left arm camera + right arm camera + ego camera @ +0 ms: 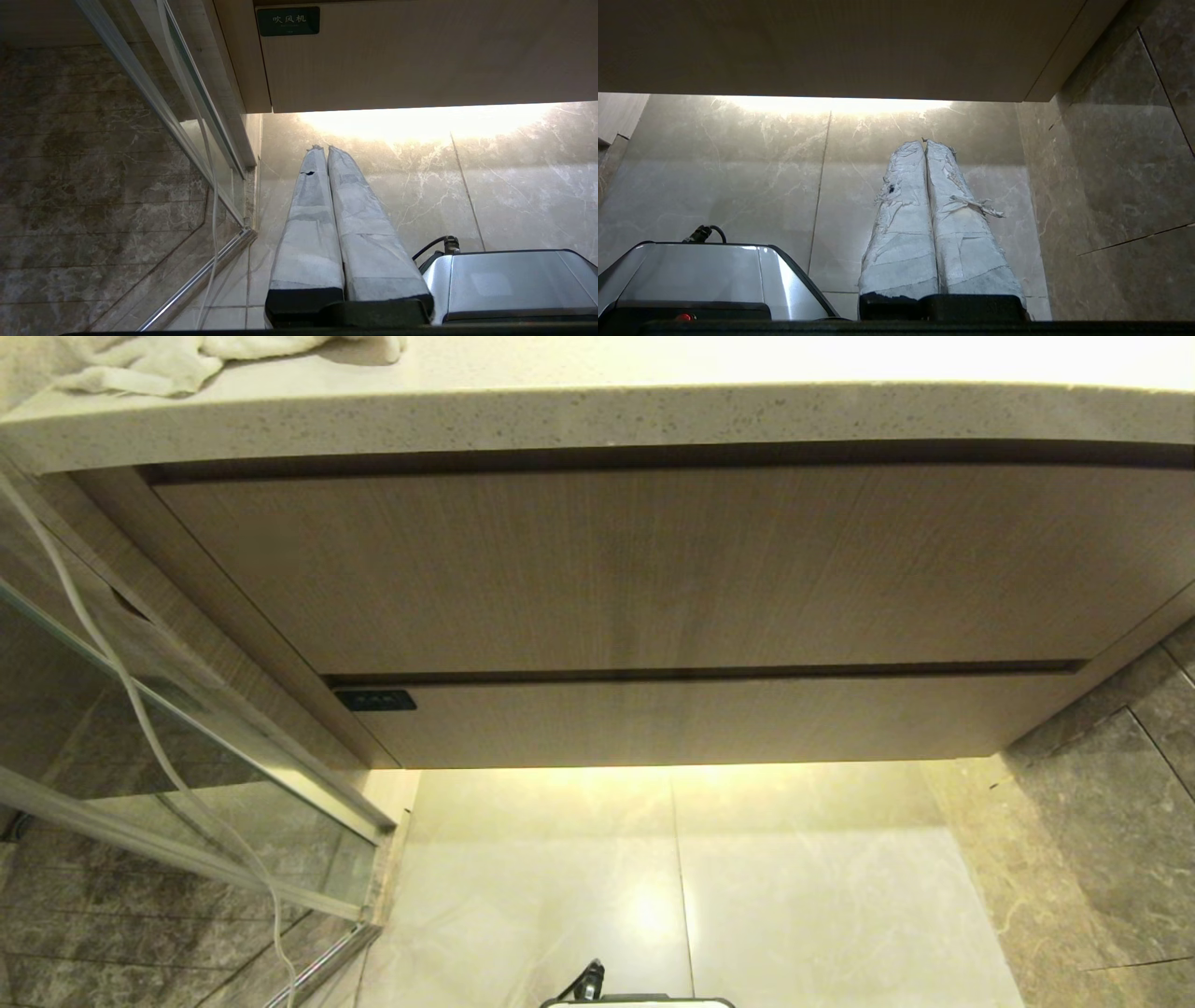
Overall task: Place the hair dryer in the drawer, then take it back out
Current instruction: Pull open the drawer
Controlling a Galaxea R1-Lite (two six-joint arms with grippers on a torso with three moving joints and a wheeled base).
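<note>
The drawer [709, 719] is the low wood-grain front under the taller panel, pushed in flush, with a small black label [375, 700] at its left end. That label [288, 21] also shows in the left wrist view, on the drawer front [420, 60]. The hair dryer is out of view. My left gripper [325, 148] hangs low over the floor tiles, its taped fingers pressed together with nothing between them. Over the floor on the other side, my right gripper [924, 142] is shut and empty too, below the drawer's underside [831, 46]. Neither gripper appears in the head view.
A speckled stone countertop [597, 415] tops the cabinet, with a white towel [159, 364] at its left end. A glass shower door [187, 775] with a hanging white cord [140, 709] stands at left. A dark tiled wall [1120, 821] closes the right. My base's top [509, 284] sits between the arms.
</note>
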